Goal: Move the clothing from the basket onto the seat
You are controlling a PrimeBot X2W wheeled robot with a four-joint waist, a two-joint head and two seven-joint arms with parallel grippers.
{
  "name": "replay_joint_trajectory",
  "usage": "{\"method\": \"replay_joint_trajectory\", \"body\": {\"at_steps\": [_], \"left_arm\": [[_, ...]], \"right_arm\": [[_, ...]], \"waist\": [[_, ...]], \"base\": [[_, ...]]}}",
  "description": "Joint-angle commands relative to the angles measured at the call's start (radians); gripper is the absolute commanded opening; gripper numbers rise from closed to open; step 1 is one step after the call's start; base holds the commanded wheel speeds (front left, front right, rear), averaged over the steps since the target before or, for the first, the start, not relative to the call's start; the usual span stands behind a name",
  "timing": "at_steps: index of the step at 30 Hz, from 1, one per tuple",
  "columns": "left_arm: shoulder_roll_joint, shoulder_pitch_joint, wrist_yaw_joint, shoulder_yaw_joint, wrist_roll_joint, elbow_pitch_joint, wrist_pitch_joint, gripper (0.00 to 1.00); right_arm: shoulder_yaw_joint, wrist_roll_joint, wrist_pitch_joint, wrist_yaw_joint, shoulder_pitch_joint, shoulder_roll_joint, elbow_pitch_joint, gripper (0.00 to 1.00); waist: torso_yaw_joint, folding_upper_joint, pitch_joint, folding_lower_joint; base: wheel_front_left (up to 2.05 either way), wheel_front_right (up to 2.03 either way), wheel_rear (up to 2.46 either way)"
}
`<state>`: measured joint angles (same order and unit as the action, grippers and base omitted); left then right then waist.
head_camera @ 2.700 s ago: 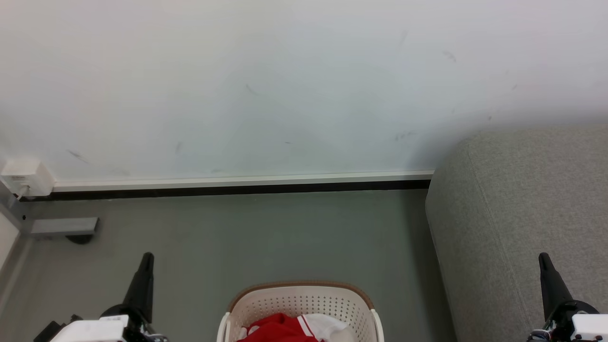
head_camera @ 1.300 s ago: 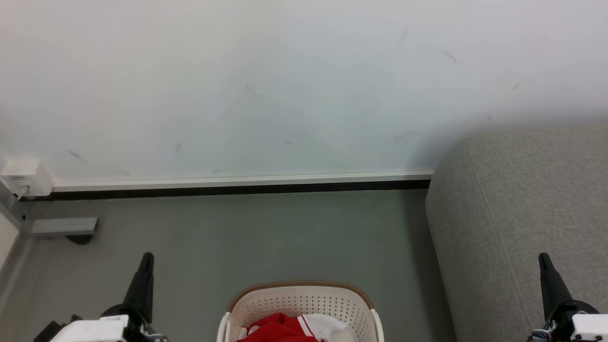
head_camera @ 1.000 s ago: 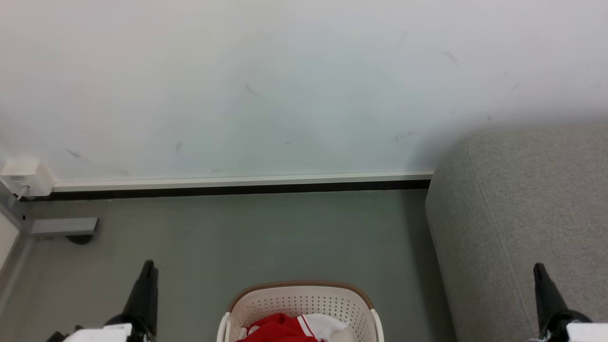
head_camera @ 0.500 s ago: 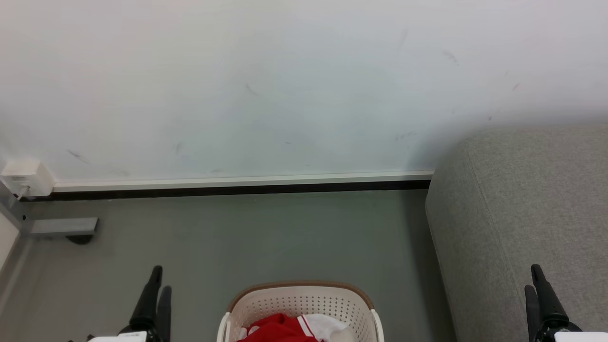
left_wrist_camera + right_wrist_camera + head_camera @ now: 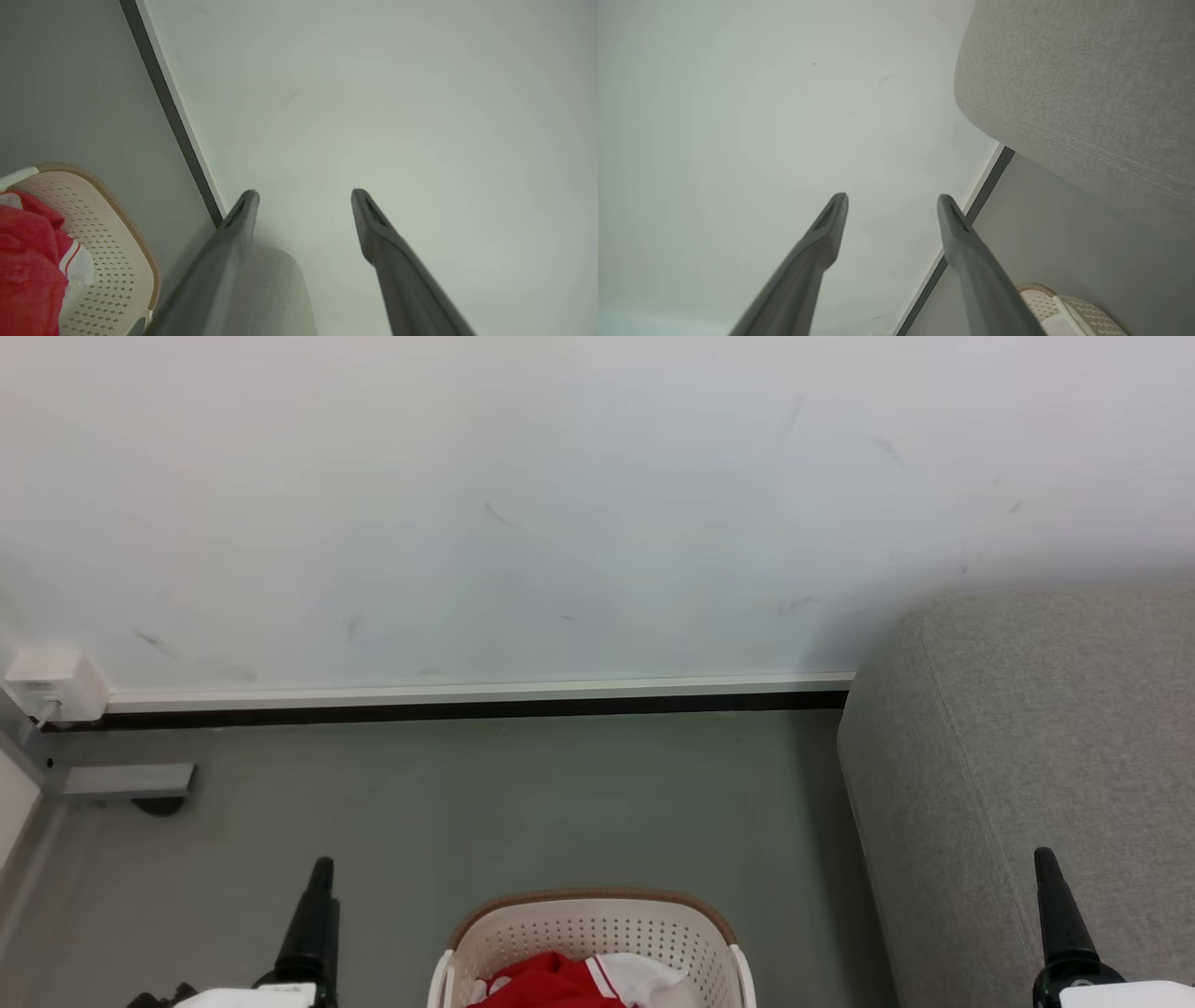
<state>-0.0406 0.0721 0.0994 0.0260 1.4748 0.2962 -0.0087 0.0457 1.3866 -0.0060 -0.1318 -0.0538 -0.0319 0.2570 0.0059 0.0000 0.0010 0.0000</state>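
Our left hand (image 5: 304, 193) and right hand (image 5: 892, 197) both stand released, jaws spread wide and holding nothing, one on either side of the basket (image 5: 597, 933). The clothing (image 5: 551, 985), red with a white panel, lies inside the basket on the floor (image 5: 523, 803), beside the seat (image 5: 1027, 728). We judge the task barely begun, with no garment grasped yet. Next we must lower a hand into the basket and pinch the fabric.
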Motion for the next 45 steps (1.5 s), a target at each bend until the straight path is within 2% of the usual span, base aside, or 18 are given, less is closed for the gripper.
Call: {"method": "replay_joint_trajectory", "body": {"at_steps": [1,20,35,45], "left_arm": [[-0.006,0.022,-0.007,-0.004,-0.044,-0.018,-0.011,1.00],[-0.008,0.025,-0.094,-0.053,-0.405,-0.037,-0.077,1.00],[-0.009,0.016,-0.131,-0.085,-0.683,-0.045,-0.123,1.00],[-0.010,0.006,-0.148,-0.088,-0.864,-0.033,-0.150,1.00]], "right_arm": [[-0.003,-0.046,-0.013,0.000,-0.006,-0.010,-0.022,1.00],[-0.032,-0.381,-0.080,0.001,0.004,-0.014,-0.044,1.00],[-0.069,-0.640,-0.125,0.001,0.013,-0.016,-0.043,1.00],[-0.089,-0.756,-0.152,0.001,0.023,-0.018,-0.029,1.00]], "waist": [[0.001,0.0000,0.000,0.0000],[0.009,0.0000,-0.001,0.0000],[0.019,0.0000,-0.003,0.0000],[0.023,0.0000,-0.003,0.0000]], "base": [[0.00,0.00,0.00],[0.00,0.00,0.00],[0.00,0.00,0.00],[0.00,0.00,0.00]]}}
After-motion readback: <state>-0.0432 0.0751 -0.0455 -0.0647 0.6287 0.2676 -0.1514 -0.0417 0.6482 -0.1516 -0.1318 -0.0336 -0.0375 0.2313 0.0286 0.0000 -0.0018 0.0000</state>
